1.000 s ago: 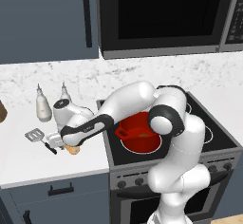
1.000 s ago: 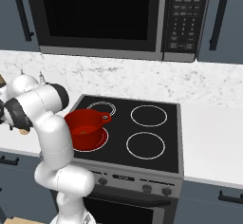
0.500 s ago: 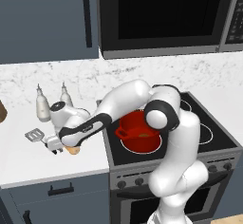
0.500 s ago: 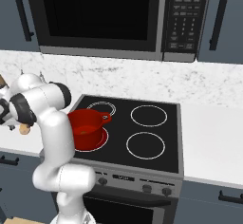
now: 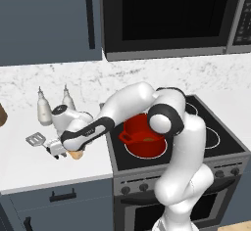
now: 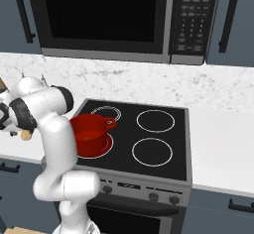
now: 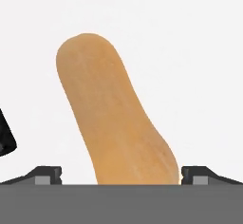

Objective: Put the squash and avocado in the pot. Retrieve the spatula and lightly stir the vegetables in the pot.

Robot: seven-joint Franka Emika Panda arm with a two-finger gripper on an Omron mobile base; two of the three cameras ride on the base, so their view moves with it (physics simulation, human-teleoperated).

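The pincer [image 5: 70,151] has sunk lower over the squash [image 7: 111,118] on the counter [image 5: 29,164] since a second ago, its jaws spread wide either side without touching; the pot [image 5: 143,136] sits unmoved.

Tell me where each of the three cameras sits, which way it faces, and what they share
Left base view: behind the arm, left side, looking down at counter and stove; arm reaches from lower right to the squash, spatula beside it.
Right base view: behind, right side, over the stove; arm at lower left, beside the pot.
Hand view: on the hand, looking down at the squash between open fingers.
Both base views share the pot.
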